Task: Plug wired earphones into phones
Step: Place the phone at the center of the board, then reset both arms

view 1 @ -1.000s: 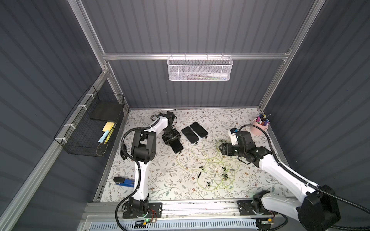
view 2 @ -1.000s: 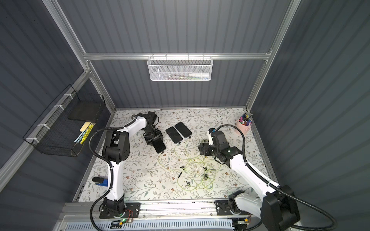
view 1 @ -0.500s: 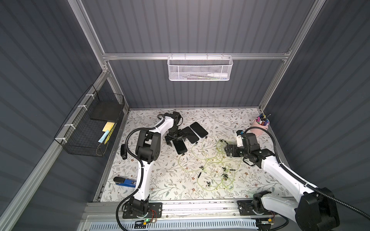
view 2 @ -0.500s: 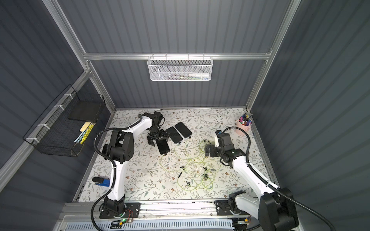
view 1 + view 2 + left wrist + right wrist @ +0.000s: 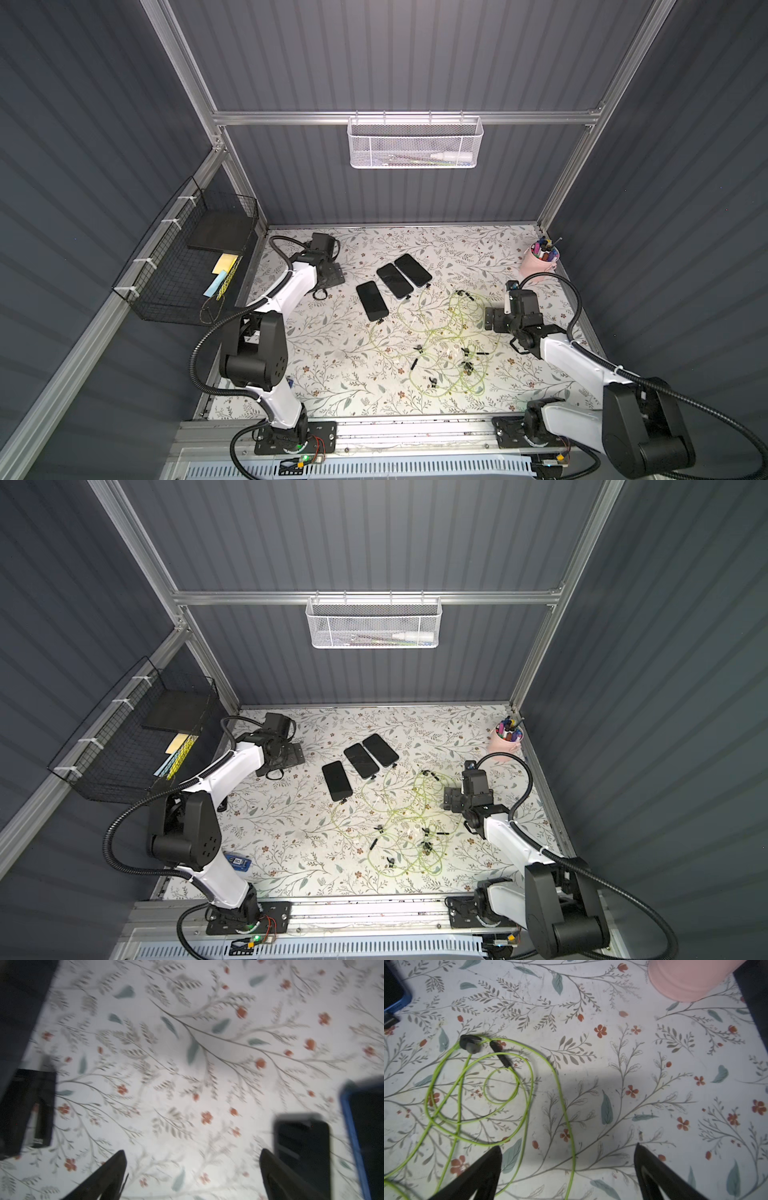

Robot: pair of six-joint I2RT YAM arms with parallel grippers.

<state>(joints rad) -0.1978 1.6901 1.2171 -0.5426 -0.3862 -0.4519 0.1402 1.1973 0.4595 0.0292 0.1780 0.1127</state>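
Observation:
Three black phones (image 5: pixel 372 300) (image 5: pixel 394 280) (image 5: pixel 412 270) lie side by side on the floral table, a small black plug at each one's near end. The wired earphones (image 5: pixel 436 345) spread as tangled yellow-green loops in front of and to the right of them. My left gripper (image 5: pixel 332 277) hangs open and empty left of the phones; its wrist view is blurred, with its gripper (image 5: pixel 192 1155) over bare table. My right gripper (image 5: pixel 490 318) is open at the tangle's right edge. In its wrist view a cable (image 5: pixel 571 1126) lies on the table between the fingers (image 5: pixel 492 1159), untouched, beyond it an earbud (image 5: pixel 469 1044).
A pink cup of pens (image 5: pixel 540 266) stands at the back right corner. A black wire basket (image 5: pixel 187 266) hangs on the left wall and a white mesh basket (image 5: pixel 413 143) on the back wall. A small blue item (image 5: pixel 237 860) lies front left.
Both grippers have opened. My left gripper has drawn away from the leftmost phone toward the left. My right gripper has moved to the right and lower, still at the cables' edge.

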